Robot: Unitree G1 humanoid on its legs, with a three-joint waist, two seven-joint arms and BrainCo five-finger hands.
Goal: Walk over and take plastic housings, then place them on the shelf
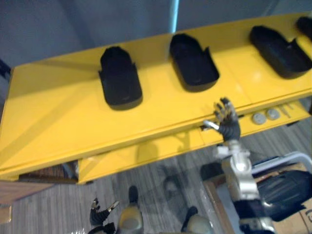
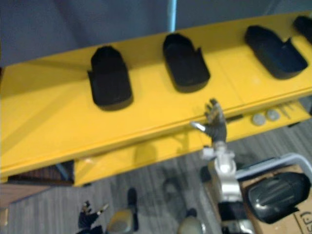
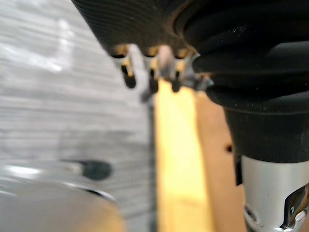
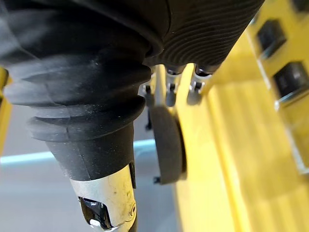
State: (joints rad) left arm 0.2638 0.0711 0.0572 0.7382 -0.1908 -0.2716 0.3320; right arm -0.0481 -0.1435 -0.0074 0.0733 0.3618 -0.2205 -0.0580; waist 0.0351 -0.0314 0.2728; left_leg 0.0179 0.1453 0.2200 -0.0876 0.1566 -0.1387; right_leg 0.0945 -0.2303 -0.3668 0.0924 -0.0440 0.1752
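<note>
**Hands.** The right hand (image 1: pixel 227 121) is being held up at the front edge of the long yellow-painted shelf (image 1: pixel 58 112). Its fingers are spread and straight, and nothing is being grasped. The left hand (image 1: pixel 100 212) is being carried low beside the body, fingers loose and likewise empty.

**Task items.** Three black moulded plastic housings are being carried on the shelf top in a row, well apart from one another: left housing (image 1: pixel 120 78), middle housing (image 1: pixel 193 61) and right housing (image 1: pixel 279 51). Part of a fourth housing (image 1: pixel 305 24) is being cut off at the far right. A further dark housing (image 2: pixel 278 192) is lying on brown cardboard boxes in a grey plastic tub at the robot's lower right.

**Step in hand (judgement).** With both hands empty and stock showing in the tub, the fetching of the next housing is judged to be due.
- The right hand should be brought clear of the shelf lip before any turn is made.
- The housing should be taken across its side walls, with the thumb opposed to the fingers.
- It should be set down flat in a free gap, well back from the front edge.
- The neighbouring housings should not be nudged.

**Surface.** The shelf top is smooth and glossy, so sliding is to be expected. A lower yellow ledge (image 1: pixel 161 148) is projecting beneath the front edge, and two small grey discs (image 1: pixel 259 118) are resting on it.

**Room.** A grey wood-grain floor (image 1: pixel 63 200) is being stood upon. A grey wall (image 1: pixel 58 24) with a pale blue vertical strip (image 1: pixel 174 14) is rising behind the shelf.
</note>
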